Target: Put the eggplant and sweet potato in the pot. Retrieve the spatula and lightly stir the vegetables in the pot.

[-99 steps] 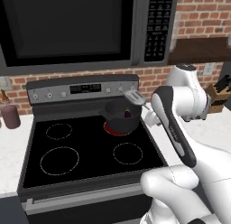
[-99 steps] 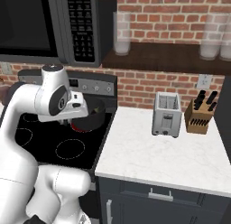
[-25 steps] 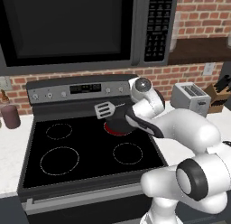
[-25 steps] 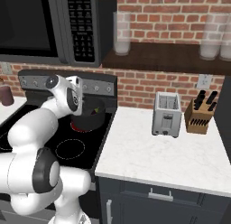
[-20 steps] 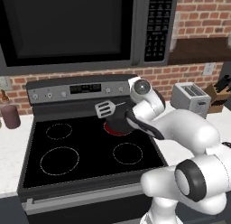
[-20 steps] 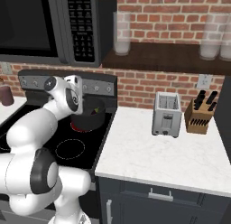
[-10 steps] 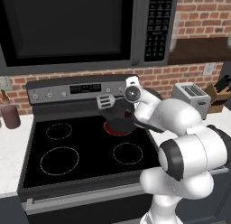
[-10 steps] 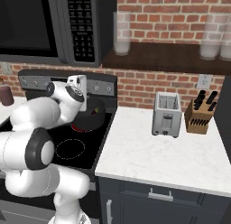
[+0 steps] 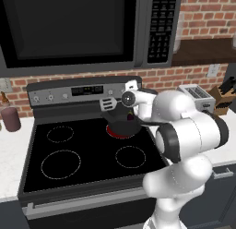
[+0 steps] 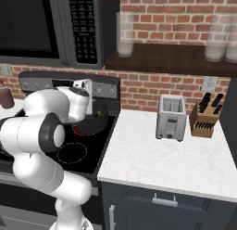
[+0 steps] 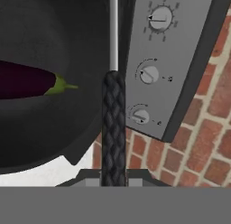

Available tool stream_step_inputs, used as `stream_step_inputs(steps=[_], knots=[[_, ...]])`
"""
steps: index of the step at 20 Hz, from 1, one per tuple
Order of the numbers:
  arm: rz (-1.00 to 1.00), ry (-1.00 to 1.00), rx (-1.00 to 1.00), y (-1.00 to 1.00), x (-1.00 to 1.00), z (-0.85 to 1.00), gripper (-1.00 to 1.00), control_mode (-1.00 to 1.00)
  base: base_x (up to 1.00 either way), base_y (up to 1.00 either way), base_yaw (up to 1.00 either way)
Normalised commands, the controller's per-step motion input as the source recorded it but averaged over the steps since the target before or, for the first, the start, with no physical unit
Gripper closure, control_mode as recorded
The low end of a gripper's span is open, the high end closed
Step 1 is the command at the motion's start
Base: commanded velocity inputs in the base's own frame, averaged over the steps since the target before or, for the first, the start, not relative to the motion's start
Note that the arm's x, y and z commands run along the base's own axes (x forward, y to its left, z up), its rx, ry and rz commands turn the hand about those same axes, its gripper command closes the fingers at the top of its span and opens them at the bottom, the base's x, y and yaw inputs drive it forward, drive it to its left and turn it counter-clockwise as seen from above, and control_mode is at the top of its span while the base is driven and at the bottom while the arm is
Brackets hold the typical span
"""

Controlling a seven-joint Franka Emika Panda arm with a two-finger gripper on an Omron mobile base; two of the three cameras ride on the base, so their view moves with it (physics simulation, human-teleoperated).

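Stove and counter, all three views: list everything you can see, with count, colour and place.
pot: 1, dark grey-black, on the glowing red back right burner
eggplant: 1, dark purple with a green stem, inside the pot
spatula: 1, silver slotted head, black handle, held above the pot's left rim
stove: 1, black glass top, grey knob panel behind
microwave: 1, dark, above the stove
jar: 1, maroon, counter left of the stove
toaster: 1, silver, counter right of the stove
knife block: 1, wooden, right of the toaster
glasses: several, clear, on the wall shelf
gripper: 1, dark fingers shut on the spatula handle
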Motion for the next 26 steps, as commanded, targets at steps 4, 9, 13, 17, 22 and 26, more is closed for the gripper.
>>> stream_step_inputs(steps=[4,9,13,17,22,26], knots=[[0.00,0.12,-0.05,-0.06,0.36,0.00,1.00,-1.00,0.00,0.00,0.00],[-0.01,0.13,-0.12,0.00,0.30,0.00,1.00,-1.00,0.00,0.00,0.00],[-0.03,0.16,-0.12,-0.14,0.23,0.05,1.00,-1.00,0.00,0.00,0.00],[0.00,0.11,-0.01,-0.20,0.06,0.22,1.00,-1.00,0.00,0.00,0.00],[0.01,0.01,0.00,-0.07,0.00,0.29,1.00,-1.00,0.00,0.00,0.00],[0.04,-0.07,0.00,0.00,0.00,0.24,1.00,-1.00,0.00,0.00,0.00]])
